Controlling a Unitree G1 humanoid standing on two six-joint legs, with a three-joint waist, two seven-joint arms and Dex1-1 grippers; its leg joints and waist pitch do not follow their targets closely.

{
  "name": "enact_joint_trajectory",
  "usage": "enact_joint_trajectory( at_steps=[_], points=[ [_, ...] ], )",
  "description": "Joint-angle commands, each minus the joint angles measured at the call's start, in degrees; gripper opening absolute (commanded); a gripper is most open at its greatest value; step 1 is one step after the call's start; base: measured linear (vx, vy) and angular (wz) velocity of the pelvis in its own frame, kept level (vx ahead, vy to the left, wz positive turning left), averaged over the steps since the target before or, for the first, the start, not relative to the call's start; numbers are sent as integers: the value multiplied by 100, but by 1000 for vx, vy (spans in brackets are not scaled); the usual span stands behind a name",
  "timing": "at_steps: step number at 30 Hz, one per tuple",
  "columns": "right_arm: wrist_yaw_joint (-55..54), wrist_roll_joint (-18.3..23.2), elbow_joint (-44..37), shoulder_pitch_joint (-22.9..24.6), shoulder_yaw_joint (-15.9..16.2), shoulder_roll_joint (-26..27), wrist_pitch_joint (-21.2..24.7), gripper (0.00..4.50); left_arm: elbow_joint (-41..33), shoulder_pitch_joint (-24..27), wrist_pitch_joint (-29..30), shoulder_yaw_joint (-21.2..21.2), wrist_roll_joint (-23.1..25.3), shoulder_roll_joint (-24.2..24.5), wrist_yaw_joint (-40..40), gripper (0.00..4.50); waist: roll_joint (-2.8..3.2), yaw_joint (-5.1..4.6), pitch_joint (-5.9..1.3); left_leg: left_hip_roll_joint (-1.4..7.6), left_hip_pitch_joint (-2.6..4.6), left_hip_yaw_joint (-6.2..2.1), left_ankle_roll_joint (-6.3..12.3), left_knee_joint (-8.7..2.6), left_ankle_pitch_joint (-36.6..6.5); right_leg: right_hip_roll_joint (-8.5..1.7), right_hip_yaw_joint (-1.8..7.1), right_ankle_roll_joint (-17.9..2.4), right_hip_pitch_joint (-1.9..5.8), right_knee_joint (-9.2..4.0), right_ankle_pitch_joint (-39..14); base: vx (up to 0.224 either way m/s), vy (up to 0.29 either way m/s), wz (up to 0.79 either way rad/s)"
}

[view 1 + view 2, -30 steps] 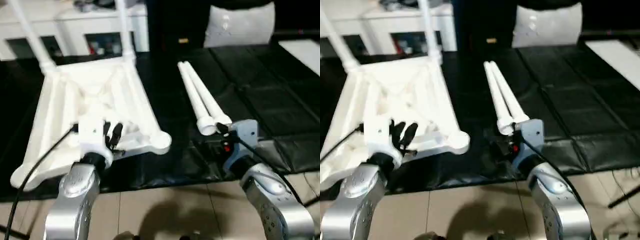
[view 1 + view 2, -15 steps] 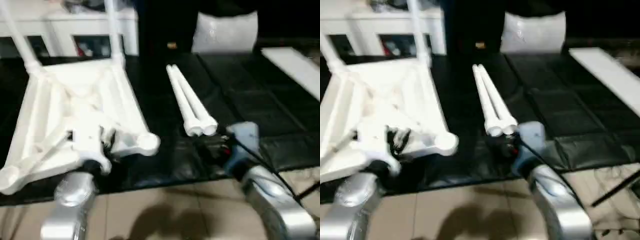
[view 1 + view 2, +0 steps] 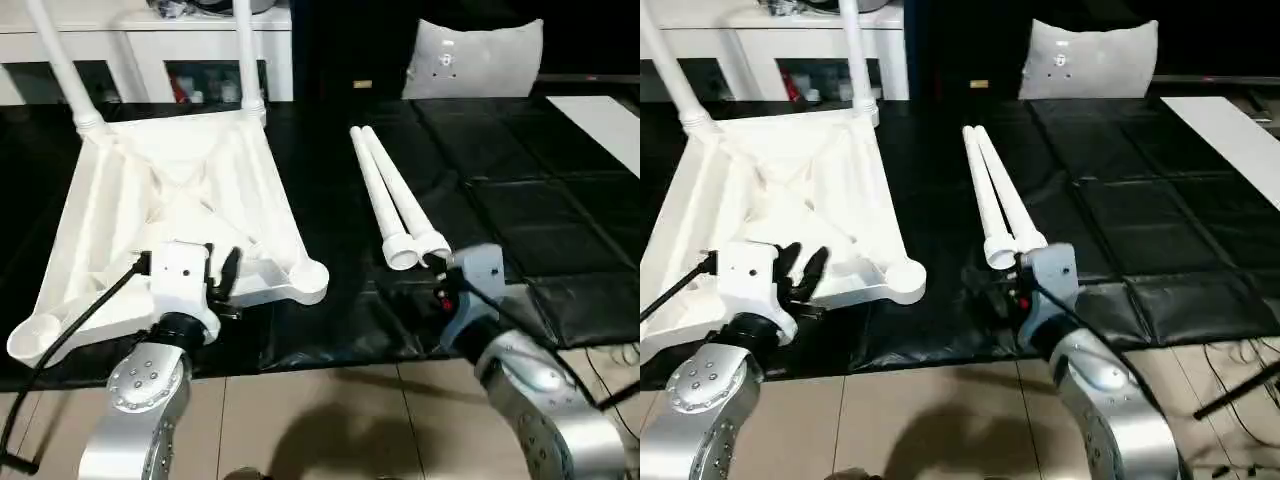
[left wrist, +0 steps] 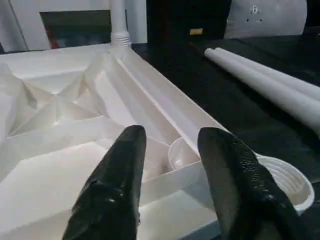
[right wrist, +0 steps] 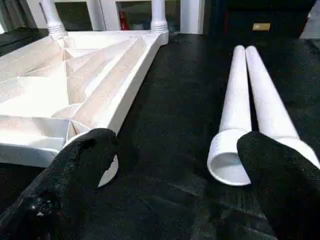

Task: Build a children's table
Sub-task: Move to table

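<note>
The white table top (image 3: 180, 190) lies upside down on the black surface, ribs up. Two legs (image 3: 243, 50) stand fitted in its far corner sockets. Its near right socket (image 3: 308, 280) has nothing in it. Two loose white legs (image 3: 395, 195) lie side by side to the right, flared ends toward me. My left gripper (image 4: 172, 137) hovers open over the top's near edge, just inside that socket, holding nothing. Low over the black surface, my right gripper (image 5: 177, 145) is open wide, with the loose legs' flared ends (image 5: 235, 160) just ahead of its fingers.
The black-covered work surface (image 3: 520, 200) stretches off to the right. Behind it stand a white shelf unit (image 3: 150, 40) and a pale chair back. A white board (image 3: 605, 115) lies at the far right. A black cable (image 3: 70, 320) trails from my left wrist. Tiled floor (image 3: 330, 420) lies below.
The whole picture has swung and settled, so the camera moved. Both grippers keep about the same places relative to the table top and the loose legs.
</note>
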Motion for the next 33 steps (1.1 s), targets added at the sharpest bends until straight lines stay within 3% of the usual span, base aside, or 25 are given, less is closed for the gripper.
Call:
enact_joint_trajectory(
  at_steps=[1,3,4,5,6,7,8,10,11,12,13,14,15,17,18,19,20,22,23,24,25,26,27,30,33],
  points=[
    [-63,-4,89,-178,-92,-25,-3,450,-16,51,-3,-50,12,28,-14,234,15,37,-83,194,-180,-342,196,-449,-2956,-951,98,-163,390,-804,-4509,0,0,0],
    [-106,6,112,-202,-116,3,-2,450,-15,59,-23,-59,10,27,-16,250,-64,-40,-58,138,-249,-300,360,-167,-2544,-1167,-4,-86,493,-989,-5306,15,17,24],
    [-101,-5,107,-217,-105,-4,-26,450,-11,50,-23,-61,9,20,-16,261,2,-75,23,211,-63,-297,322,15,-2366,-1225,-221,-208,470,-1163,-5435,29,35,48],
    [-121,0,99,-220,-111,4,-18,450,-5,42,-23,-63,0,12,-20,268,133,-182,-5,324,293,-275,66,-89,-2632,-892,-148,-242,210,-1099,-4982,9,58,61],
    [-141,2,91,-223,-114,8,1,450,5,32,-20,-66,-9,9,-29,268,188,-337,53,565,481,-532,-352,-438,-4248,-476,-304,-220,126,-745,-3628,29,54,13],
    [-151,1,83,-222,-114,4,13,450,16,20,-12,-77,-24,19,-48,289,241,-365,-15,820,528,-791,-400,-817,-4857,-338,-145,-273,205,-139,-1817,29,54,13],
    [-156,-4,77,-219,-114,-3,19,450,27,9,-9,-86,-38,32,-72,289,241,-365,-15,820,528,-791,-400,-817,-4857,-338,-145,-273,205,-139,-1817,105,49,3],
    [-150,-28,65,-208,-110,-36,-8,450,51,-15,1,-114,-57,53,-117,304,194,-446,-67,814,741,-876,321,-819,-4047,-391,48,-133,-99,119,-343,109,7,10],
    [-147,-39,61,-200,-103,-58,-23,450,66,-27,3,-137,-64,63,-141,310,76,-466,-33,535,581,-639,623,-709,-3597,-526,160,-166,-2,-187,-274,103,-45,11],
    [-147,-39,61,-200,-103,-58,-23,450,66,-27,3,-137,-64,63,-141,318,-67,-316,-110,42,51,-176,808,-249,-2341,-858,559,-552,532,-613,-530,108,-57,2],
    [-148,-38,68,-206,-106,-63,-21,450,80,-42,16,-154,-62,68,-148,328,-175,-150,-201,-37,-358,-152,1007,323,-855,-1216,860,-682,968,-830,-1310,108,-57,2],
    [-153,-37,67,-208,-104,-67,-18,450,85,-48,20,-171,-59,71,-156,337,-141,-72,-235,14,-467,-193,999,453,-481,-1313,923,-804,1032,-844,-1400,114,-32,-3],
    [-142,-50,45,-197,-78,-88,-15,450,83,-43,19,-188,-61,66,-160,343,-116,-56,-253,39,-586,-218,972,380,12,-1063,742,-1013,1012,-732,-971,126,-16,0],
    [-136,-59,27,-188,-57,-104,-14,450,81,-38,17,-199,-67,67,-163,357,116,-96,-281,147,-324,-164,1026,-102,630,-532,237,-1029,811,-591,-507,139,5,-2],
    [-138,-90,19,-184,-29,-144,31,450,89,-45,13,-219,-70,56,-162,369,235,-293,-245,445,90,-497,1490,-327,517,-153,-25,-648,498,-262,-566,196,34,3],
    [-147,-142,44,-186,17,-206,71,450,106,-59,8,-254,-68,44,-164,380,363,-477,-425,884,986,-987,2396,-265,731,-188,-19,-356,-281,318,-847,196,34,3],
    [-158,-139,49,-190,17,-208,79,450,105,-61,8,-260,-66,49,-170,386,307,-559,-476,1018,1048,-1165,2870,-246,1294,-236,36,-28,-423,506,-890,177,-5,9],
    [-186,-166,55,-218,27,-233,135,450,105,-67,13,-271,-58,50,-176,394,224,-495,-380,1006,801,-996,3243,-253,2002,-393,190,613,-613,718,-503,95,-14,3],
    [-207,-185,74,-275,45,-272,262,450,102,-73,34,-291,-54,57,-182,405,165,-457,-301,755,527,-624,3027,-375,1398,-357,172,624,-533,620,-87,52,-28,1],
    [-211,-196,90,-314,60,-298,344,450,101,-73,48,-305,-55,69,-191,405,-59,-418,-224,325,243,-271,2360,-367,-174,-448,334,284,-239,-19,285,42,-96,2],
    [-213,-199,101,-338,69,-313,393,450,99,-72,56,-313,-57,78,-197,427,-448,-265,-294,-319,-79,29,1606,188,-1266,-743,822,377,235,-612,-966,42,-96,2],
    [-262,-256,123,-387,91,-354,524,450,99,-83,69,-335,-48,103,-216,430,-290,-185,-327,-294,-219,-93,1360,505,-1045,-1163,1089,82,501,-628,-1506,30,-123,-9],
    [-320,-299,165,-456,101,-371,666,450,91,-94,109,-366,-39,148,-259,433,-298,-140,-215,-167,-273,-229,846,590,-503,-1168,994,-103,404,-698,-2609,17,-86,-18],
    [-522,-471,442,-831,118,-432,1047,450,39,-141,252,-491,-79,374,-529,443,-14,-186,-183,198,-132,-305,259,-203,-69,-677,527,-536,177,-497,-1905,6,-29,-6],
    [-523,-418,936,-1412,73,-405,1319,450,60,-273,395,-594,-213,634,-920,443,82,-270,-285,339,14,-322,115,-223,-143,-529,483,-904,75,-241,-25,0,0,0]
  ],
)
